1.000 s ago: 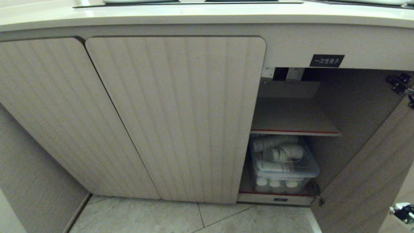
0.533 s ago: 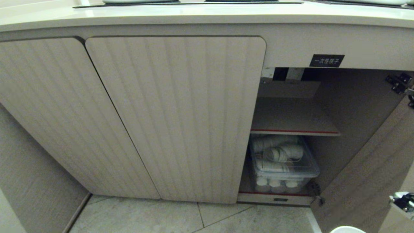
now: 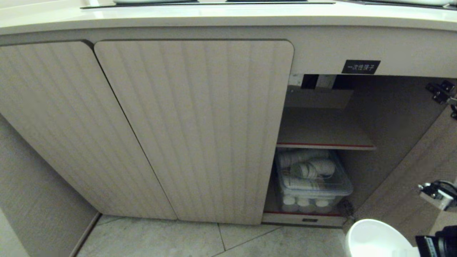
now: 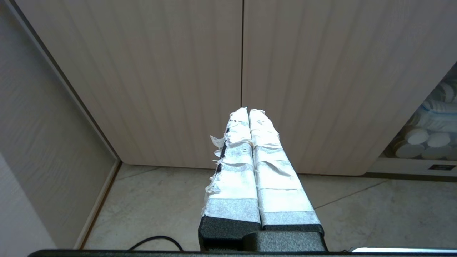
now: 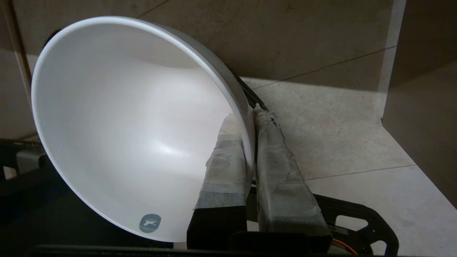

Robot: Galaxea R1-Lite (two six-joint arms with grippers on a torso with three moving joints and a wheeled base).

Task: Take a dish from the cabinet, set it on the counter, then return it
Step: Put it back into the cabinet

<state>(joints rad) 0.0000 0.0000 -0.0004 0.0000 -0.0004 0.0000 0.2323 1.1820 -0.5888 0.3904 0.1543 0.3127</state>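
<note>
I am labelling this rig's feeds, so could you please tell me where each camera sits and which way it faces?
Head view: on the robot's head, looking forward and down at the cabinet under the counter; the bowl and right arm show at the lower right.
Left wrist view: behind the left gripper, facing the closed ribbed doors and floor.
Right wrist view: behind the right gripper, clamped on the bowl's rim, facing floor tiles.
Shared: the head and left wrist views both show the container of cups.

We find the upper shelf (image 3: 321,128) bare and reachable — below, a clear bin (image 3: 314,180) fills the space.
</note>
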